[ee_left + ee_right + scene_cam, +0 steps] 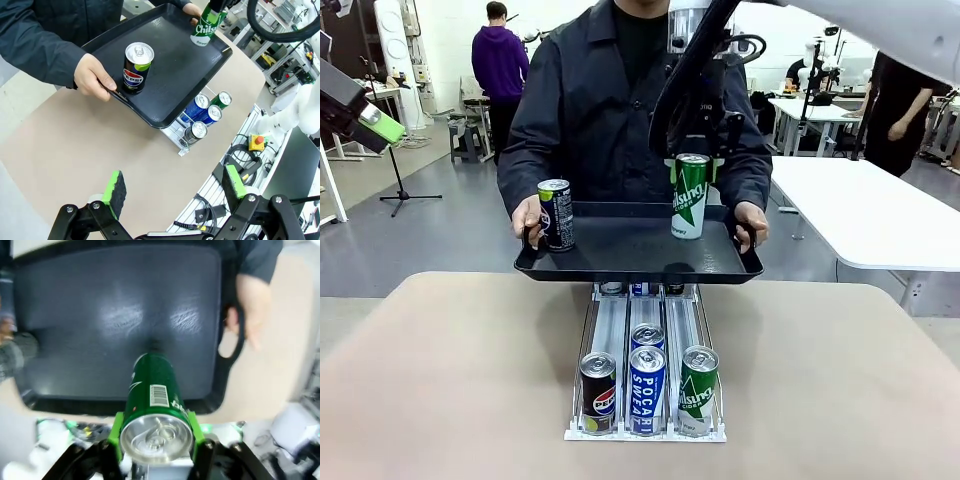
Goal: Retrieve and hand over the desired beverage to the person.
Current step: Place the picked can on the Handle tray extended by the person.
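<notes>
**Desk:** Jaws first, left to right — what do we run?

**Photographer:** Spread wide and holding nothing, the left gripper (172, 192) hangs over bare table (440, 380), well apart from the action. Pinched onto a green can (690, 196), the right gripper (692, 165) holds it upright by the top, over the black tray (620, 250).

**Desk:** Where on the tray?

**Photographer:** Call the tray a clock seen from the robot's side: a Pepsi can (556, 214) stands at nine o'clock, the green can at about two. The person (620, 90) in the dark jacket holds the tray up by both handles, above the far end of the can rack (647, 360).

**Desk:** Has the green can landed?

**Photographer:** Its base looks on the tray or just above it; I cannot tell which.

**Desk:** So how far along?

**Photographer:** Late, by my reading. Retrieval is done and the drink has reached the person's tray. What's left: letting go and pulling the arm clear.
</notes>
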{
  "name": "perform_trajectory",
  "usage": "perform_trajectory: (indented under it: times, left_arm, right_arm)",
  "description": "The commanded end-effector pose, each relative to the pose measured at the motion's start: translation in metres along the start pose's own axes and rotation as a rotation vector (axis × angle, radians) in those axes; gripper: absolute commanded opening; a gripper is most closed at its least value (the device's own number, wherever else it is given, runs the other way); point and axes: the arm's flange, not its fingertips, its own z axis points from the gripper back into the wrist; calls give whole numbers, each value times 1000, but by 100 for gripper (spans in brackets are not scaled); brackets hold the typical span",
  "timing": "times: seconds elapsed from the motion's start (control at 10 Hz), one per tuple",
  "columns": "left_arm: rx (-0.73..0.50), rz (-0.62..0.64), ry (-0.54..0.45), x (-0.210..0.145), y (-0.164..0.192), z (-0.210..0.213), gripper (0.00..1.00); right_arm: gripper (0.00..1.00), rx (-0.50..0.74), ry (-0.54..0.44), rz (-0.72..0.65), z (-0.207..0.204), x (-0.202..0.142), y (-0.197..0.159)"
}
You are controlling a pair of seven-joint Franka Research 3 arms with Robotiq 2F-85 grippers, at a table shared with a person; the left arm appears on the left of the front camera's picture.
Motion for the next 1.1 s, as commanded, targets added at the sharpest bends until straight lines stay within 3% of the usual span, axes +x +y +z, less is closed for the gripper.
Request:
perform_trajectory:
  times: [0.0, 0.5, 0.9, 1.0]
  left_arm:
    - [-6, -3, -7, 0, 1, 0, 100]
    - [-6, -3, -7, 0, 1, 0, 100]
    - [-6, -3, -7, 0, 1, 0, 100]
    - [-6, -3, -7, 0, 1, 0, 100]
  right_arm:
    - [58, -38, 0, 29, 19, 26, 10]
    - [58, -1, 2, 65, -15, 40, -1]
    - [58, 2, 8, 77, -15, 38, -3]
    - [68, 6, 18, 80, -16, 38, -4]
